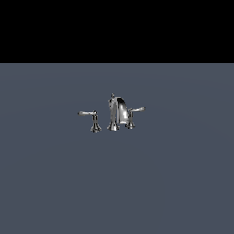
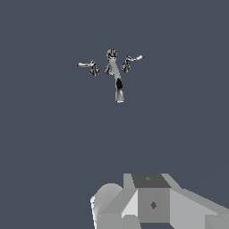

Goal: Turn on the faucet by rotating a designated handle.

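The faucet is a small chrome set standing on the grey floor, its arched spout topped by a knob. The handle is the lever at the exterior view's right, slanting slightly upward from a short flared post; it also shows in the wrist view. A like handle with a level lever on a taller post stands at the exterior view's left. Only grey blocks of my gripper show at the wrist view's edge, far from the faucet and touching nothing. Its fingers are hidden. The arm is out of the exterior view.
A flat grey floor surrounds the faucet on all sides. Beyond its far edge there is only black background.
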Available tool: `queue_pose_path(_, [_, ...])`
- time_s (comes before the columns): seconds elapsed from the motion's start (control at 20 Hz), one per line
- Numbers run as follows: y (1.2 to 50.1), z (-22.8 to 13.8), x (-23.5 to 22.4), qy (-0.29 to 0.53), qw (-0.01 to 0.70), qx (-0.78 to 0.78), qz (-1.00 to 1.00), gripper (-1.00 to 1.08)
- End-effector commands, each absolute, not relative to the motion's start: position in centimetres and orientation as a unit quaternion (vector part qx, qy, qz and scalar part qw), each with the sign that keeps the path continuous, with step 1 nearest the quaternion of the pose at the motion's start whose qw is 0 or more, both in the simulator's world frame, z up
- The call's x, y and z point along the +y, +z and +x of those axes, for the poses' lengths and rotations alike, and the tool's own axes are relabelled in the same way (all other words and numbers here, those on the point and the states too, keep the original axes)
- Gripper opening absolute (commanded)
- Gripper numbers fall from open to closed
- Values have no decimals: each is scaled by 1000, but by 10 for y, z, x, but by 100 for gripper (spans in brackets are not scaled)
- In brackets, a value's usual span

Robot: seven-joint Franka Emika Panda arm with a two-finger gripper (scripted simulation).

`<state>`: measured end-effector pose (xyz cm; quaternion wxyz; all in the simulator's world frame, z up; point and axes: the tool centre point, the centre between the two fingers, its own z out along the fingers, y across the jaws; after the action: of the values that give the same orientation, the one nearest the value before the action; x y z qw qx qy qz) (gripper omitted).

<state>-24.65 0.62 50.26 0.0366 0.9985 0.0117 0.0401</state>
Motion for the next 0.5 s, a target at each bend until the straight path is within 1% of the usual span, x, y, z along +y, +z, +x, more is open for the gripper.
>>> queue_pose_path(0.0, [503, -247, 6, 40, 37, 12, 998, -100])
queue_pose_path(0.45, [488, -233, 11, 39, 35, -12, 999, -100])
